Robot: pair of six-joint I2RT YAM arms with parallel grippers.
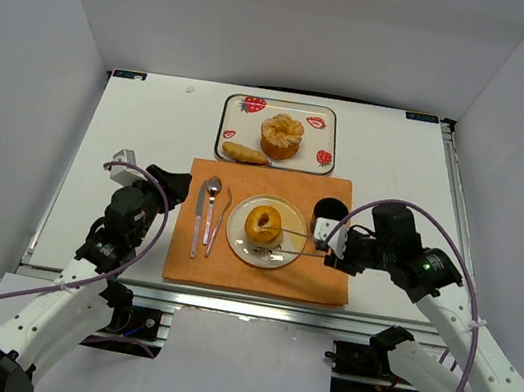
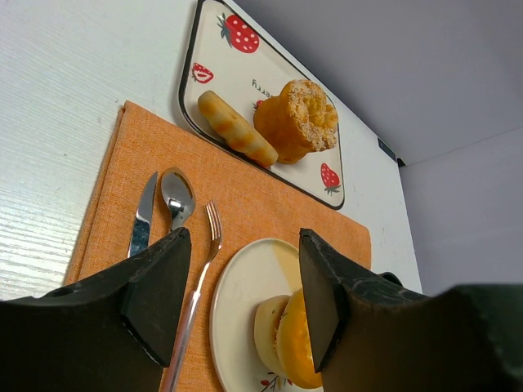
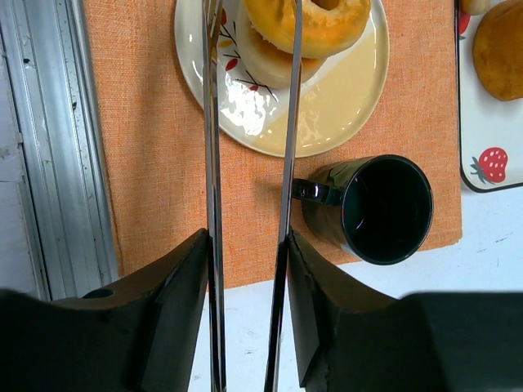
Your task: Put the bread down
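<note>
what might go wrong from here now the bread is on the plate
1. The thin metal tongs in the right pincer reach alongside the golden ring-shaped bread; a crooked pull back might drag it off the round cream plate.
2. The black mug stands close beside the tongs, so a sideways swing could knock it over.
3. The bread rests on a paler piece and may slide.

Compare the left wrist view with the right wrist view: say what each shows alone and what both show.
Only the left wrist view: the knife, spoon and fork on the mat. Only the right wrist view: the tongs between the right gripper's jaws, and the table's metal rail. Both: the donut on the plate, the orange mat and the strawberry tray.
</note>
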